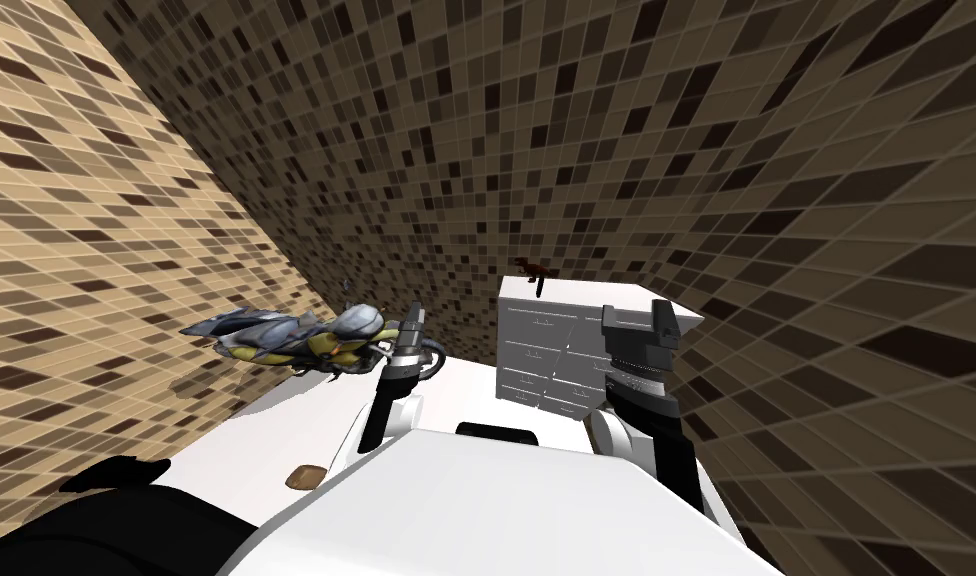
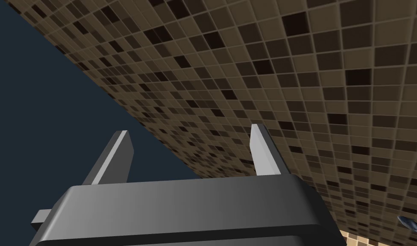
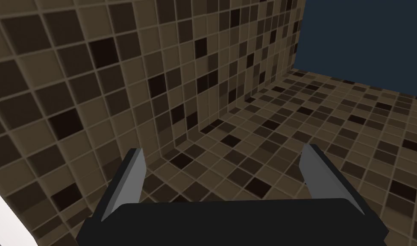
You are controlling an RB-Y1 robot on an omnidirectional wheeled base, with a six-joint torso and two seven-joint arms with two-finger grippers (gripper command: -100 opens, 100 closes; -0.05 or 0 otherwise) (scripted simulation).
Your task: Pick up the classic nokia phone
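We can read no words, numbers or signs anywhere here. The small dark thing (image 1: 534, 268) on top of the white drawers (image 1: 538, 350) may have marks on it, but it looks too tiny for us to tell.

Brown mosaic-tile walls (image 1: 576, 120); white drawer chest (image 1: 541, 350) against wall; white surface (image 1: 266, 435) beside.
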